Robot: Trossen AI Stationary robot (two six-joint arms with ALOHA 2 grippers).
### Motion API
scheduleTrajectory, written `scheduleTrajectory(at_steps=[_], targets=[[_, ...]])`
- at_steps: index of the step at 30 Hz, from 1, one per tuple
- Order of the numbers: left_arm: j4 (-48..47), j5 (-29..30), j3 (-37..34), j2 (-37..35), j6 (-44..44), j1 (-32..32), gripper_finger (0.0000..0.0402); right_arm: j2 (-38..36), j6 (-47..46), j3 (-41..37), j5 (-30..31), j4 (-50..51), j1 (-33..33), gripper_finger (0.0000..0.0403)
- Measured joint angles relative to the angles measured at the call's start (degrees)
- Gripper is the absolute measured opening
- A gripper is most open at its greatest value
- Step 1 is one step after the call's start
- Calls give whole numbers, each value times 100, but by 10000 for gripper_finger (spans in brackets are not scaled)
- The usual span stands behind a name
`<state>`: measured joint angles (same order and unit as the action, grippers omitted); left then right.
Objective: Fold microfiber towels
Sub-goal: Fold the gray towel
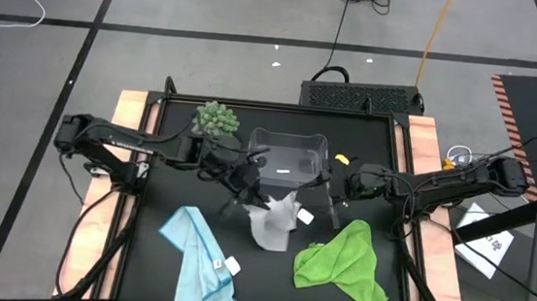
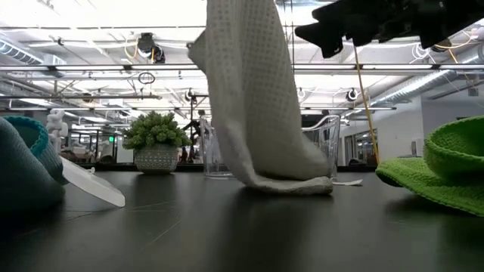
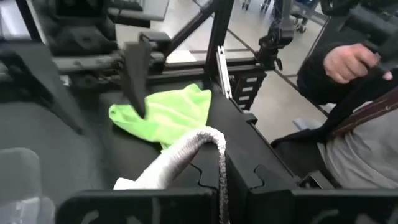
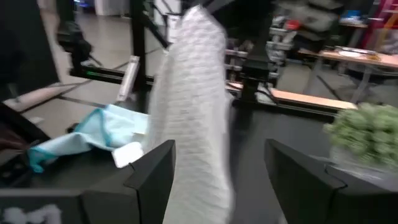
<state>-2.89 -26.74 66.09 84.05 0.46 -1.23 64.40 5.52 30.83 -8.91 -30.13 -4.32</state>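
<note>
**White towel hoisted by one edge, right claw waiting to take it**

Left claw [image 1: 249,181] is clenched on the top edge of the white waffle-textured microfiber towel [image 1: 275,221], holding it up over the mid-table, just in front of the clear plastic bin [image 1: 288,154]. Why so high — prob. so the cloth hangs flat under its own weight and shows a free edge to grab. Low view: towel drapes straight down, bottom hem bunched on the black table [image 1: 156,267], so it isn't fully clear yet.

Right claw [image 1: 333,187] sits just beside the hanging cloth, fingers spread wide, gripping nothing. Its wrist view looks straight at the towel between its two fingers — lined up for a pinch, in my reading, to stretch the cloth btwn both arms before laying it down.

Other two wait their turn, crumpled: light blue microfiber towel with small white tag [image 1: 202,262] at front-left of table, lime green microfiber towel [image 1: 341,264] at front-right, both well apart from the claws. Round green spiky ball plant [image 1: 216,119] stands at the back, left of the bin, out of the way. No fold made on any towel so far.
</note>
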Motion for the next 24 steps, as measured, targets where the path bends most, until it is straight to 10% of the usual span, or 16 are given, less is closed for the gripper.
scheduleTrajectory(at_steps=[24], targets=[[-1681, 926, 2442, -354, 486, 241, 4, 109, 25, 35, 780, 653, -137, 237]])
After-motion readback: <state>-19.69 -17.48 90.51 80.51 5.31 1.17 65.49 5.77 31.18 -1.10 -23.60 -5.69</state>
